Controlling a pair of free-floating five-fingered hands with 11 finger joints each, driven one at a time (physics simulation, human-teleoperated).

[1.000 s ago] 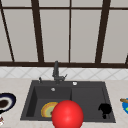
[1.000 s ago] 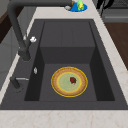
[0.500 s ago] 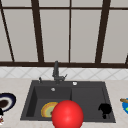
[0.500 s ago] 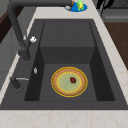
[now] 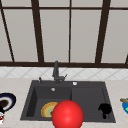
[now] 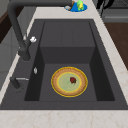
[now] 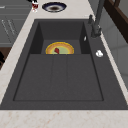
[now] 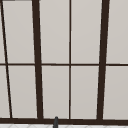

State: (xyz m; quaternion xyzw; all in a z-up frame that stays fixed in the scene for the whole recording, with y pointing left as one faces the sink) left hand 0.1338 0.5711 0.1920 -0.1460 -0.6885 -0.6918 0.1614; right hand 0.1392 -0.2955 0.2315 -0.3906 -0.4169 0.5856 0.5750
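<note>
Hovering over the near right edge of the dark sink (image 5: pixel 30 100), the right hand (image 5: pixel 105 109) has its fingers curled on nothing, well apart from the yellow plate (image 6: pixel 69 81) with a red bit lying in the left basin, behind a red ball (image 5: pixel 67 114).

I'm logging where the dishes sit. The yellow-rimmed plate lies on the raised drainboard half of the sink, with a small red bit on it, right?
Not quite. The yellow-rimmed plate lies on the floor of the deep basin, on the faucet side of the sink, not on the raised drainboard half. The left side view shows it, with the small red bit on it as you say.
</note>
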